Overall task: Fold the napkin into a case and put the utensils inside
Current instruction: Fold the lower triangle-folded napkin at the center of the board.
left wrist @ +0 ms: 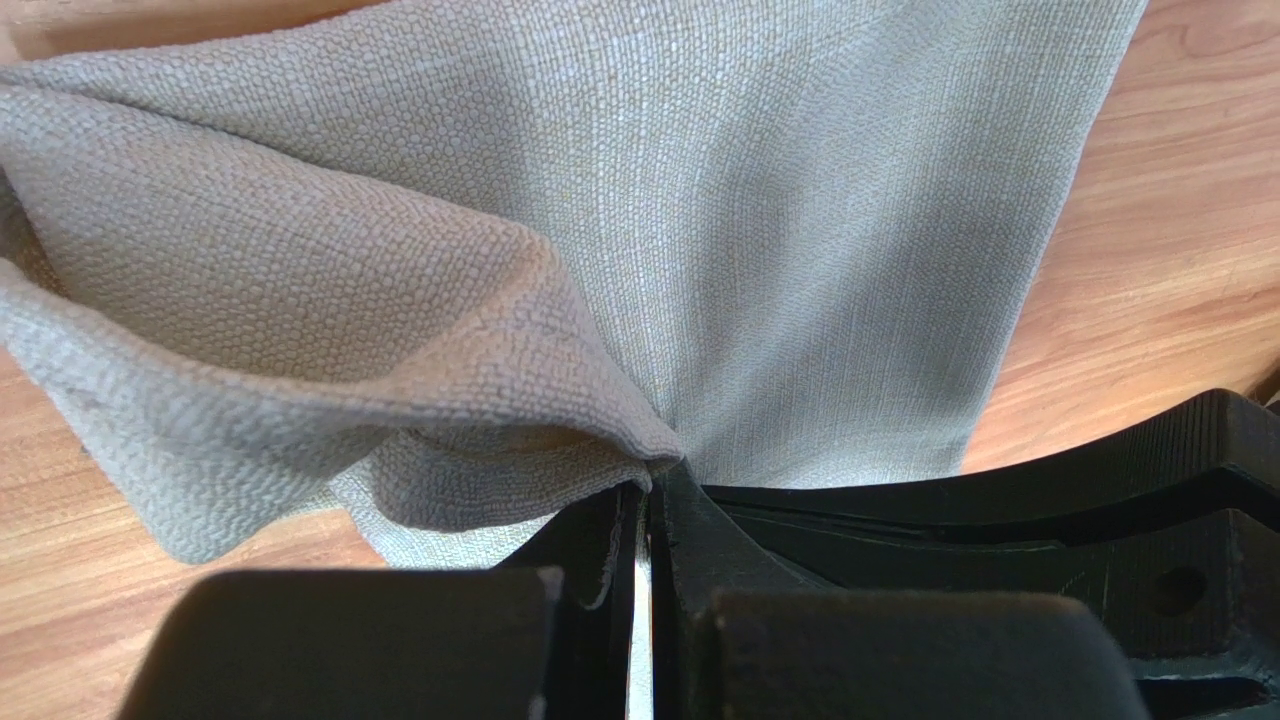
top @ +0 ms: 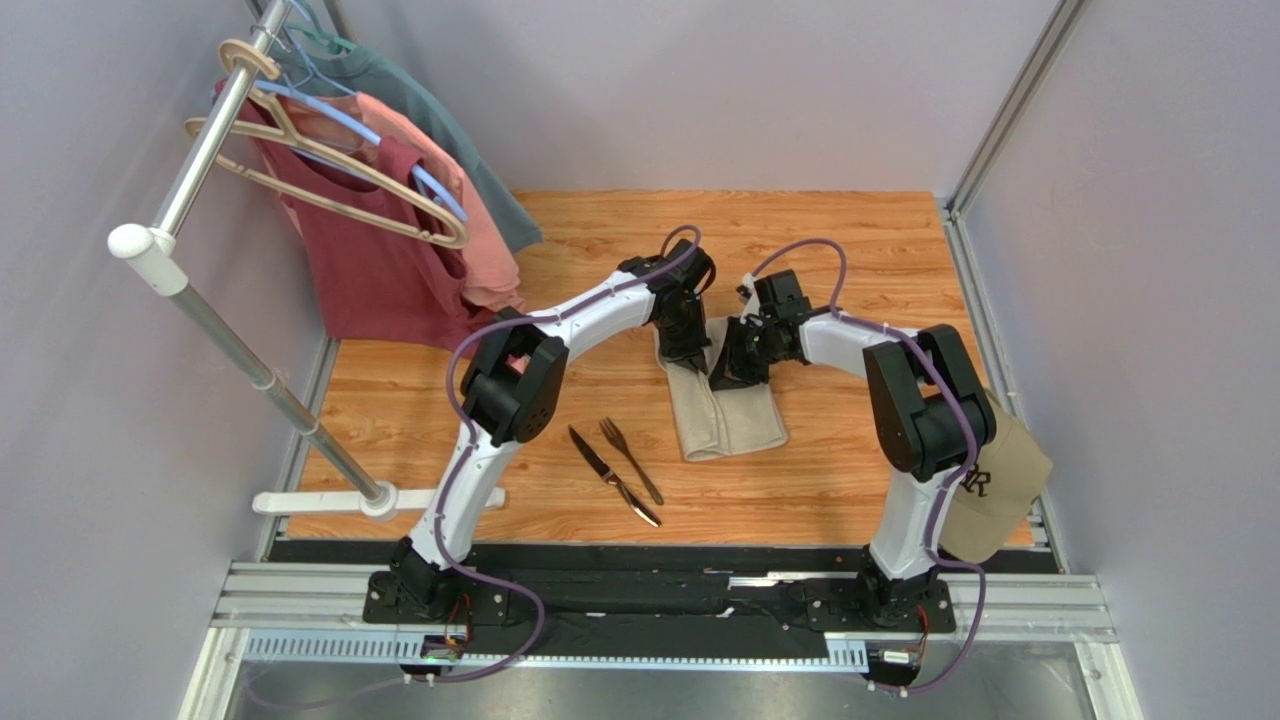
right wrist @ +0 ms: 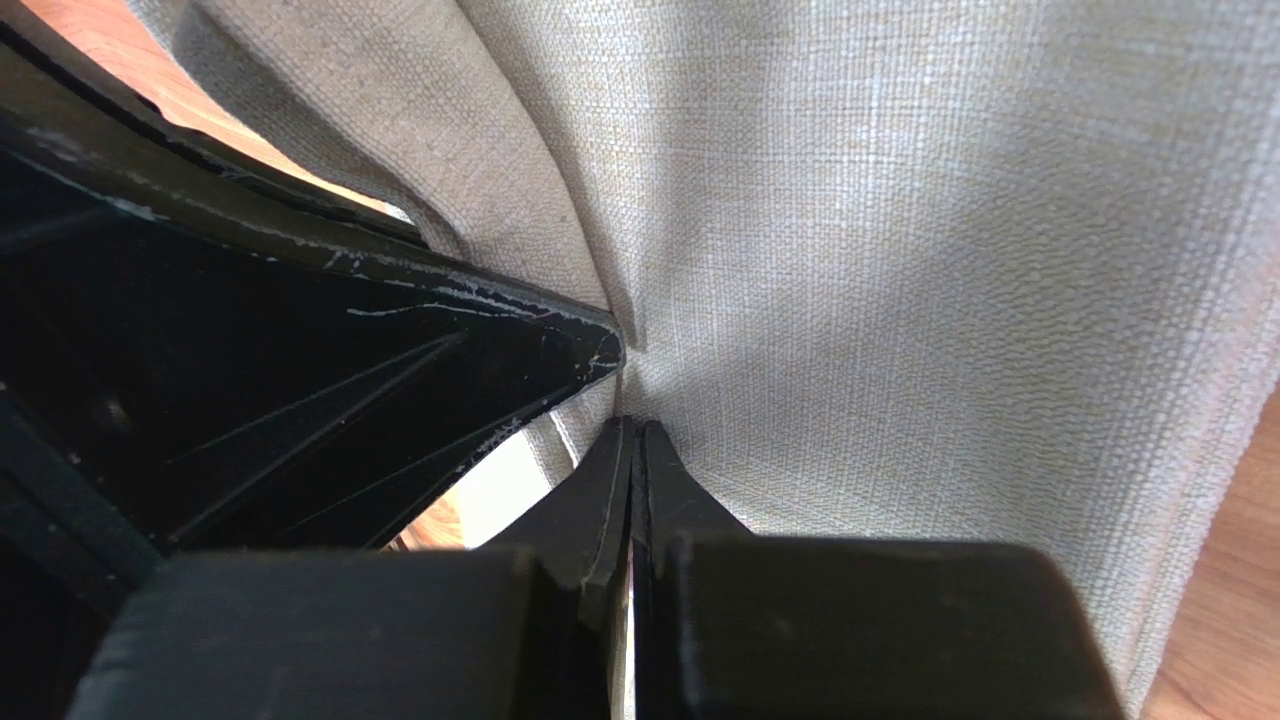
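The beige napkin (top: pixel 733 414) lies as a narrow folded strip on the wooden table, its far end lifted between both grippers. My left gripper (top: pixel 690 357) is shut on a raised fold of the napkin (left wrist: pixel 812 225) toward its far end, with cloth bunched to the left of the jaws (left wrist: pixel 651 483). My right gripper (top: pixel 738 369) is shut on the napkin (right wrist: pixel 932 270) right beside it, its tips (right wrist: pixel 633 431) pinching a crease. The dark fork (top: pixel 633 459) and knife (top: pixel 610 474) lie side by side on the table, left of the napkin and near the front.
A tan cap (top: pixel 999 473) with a dark logo sits at the right front edge behind the right arm. Red and pink shirts (top: pixel 394 240) hang on a metal rack (top: pixel 226 323) at the left. Grey walls close in the table.
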